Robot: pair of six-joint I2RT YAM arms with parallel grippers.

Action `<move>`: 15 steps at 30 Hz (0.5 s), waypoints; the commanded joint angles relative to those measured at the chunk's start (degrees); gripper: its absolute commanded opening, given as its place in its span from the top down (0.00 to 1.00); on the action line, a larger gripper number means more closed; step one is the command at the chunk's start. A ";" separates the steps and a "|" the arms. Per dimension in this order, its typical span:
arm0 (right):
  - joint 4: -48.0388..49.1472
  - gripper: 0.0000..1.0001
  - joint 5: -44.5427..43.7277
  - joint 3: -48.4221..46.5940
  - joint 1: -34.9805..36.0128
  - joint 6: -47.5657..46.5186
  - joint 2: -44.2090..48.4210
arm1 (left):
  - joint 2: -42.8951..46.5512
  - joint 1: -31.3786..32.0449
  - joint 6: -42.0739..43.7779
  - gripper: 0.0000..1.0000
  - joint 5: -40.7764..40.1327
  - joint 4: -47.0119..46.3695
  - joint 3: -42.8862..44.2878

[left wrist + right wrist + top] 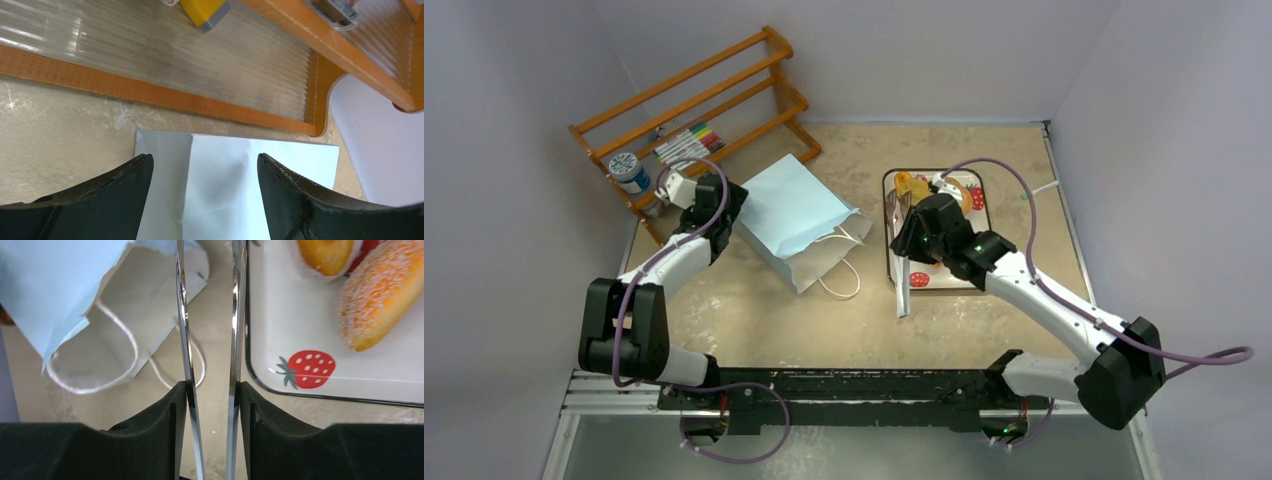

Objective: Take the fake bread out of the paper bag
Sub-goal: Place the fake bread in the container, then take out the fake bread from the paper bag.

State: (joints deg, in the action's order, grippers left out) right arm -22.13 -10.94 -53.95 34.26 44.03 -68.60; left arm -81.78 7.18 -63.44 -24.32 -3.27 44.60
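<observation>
This looks like a robotics lab test cell, not a lived-in room. A speckled beige table is boxed in by plain pale walls. Two white-and-black robot arms, the left arm and the right arm, are bolted to a rail at its near edge and trail purple cables. The few things set out read as props: a wooden rack with markers, and a strawberry-print tray of toy bread.

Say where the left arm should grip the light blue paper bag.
Closed bottom edge, from above, orange wooden rack side. The light blue paper bag lies flat, mouth open at the opposite end; the open left gripper hangs over that edge. Lifting there may tip contents out.
</observation>
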 commanded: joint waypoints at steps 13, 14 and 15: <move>3.00 0.59 0.63 6.10 13.86 6.14 4.34 | -1.10 -0.39 -0.47 0.24 -1.80 0.28 6.82; 3.04 0.59 0.96 6.65 14.69 6.95 4.22 | -1.41 -0.34 -0.51 0.24 -1.84 0.28 6.92; 3.13 0.59 1.52 7.23 15.43 7.61 3.95 | -1.71 -0.36 -0.58 0.24 -1.85 0.20 7.12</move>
State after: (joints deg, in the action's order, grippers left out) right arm -19.99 -10.74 -48.29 47.16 47.66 -66.11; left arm -82.63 7.18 -63.48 -24.93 -2.07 48.93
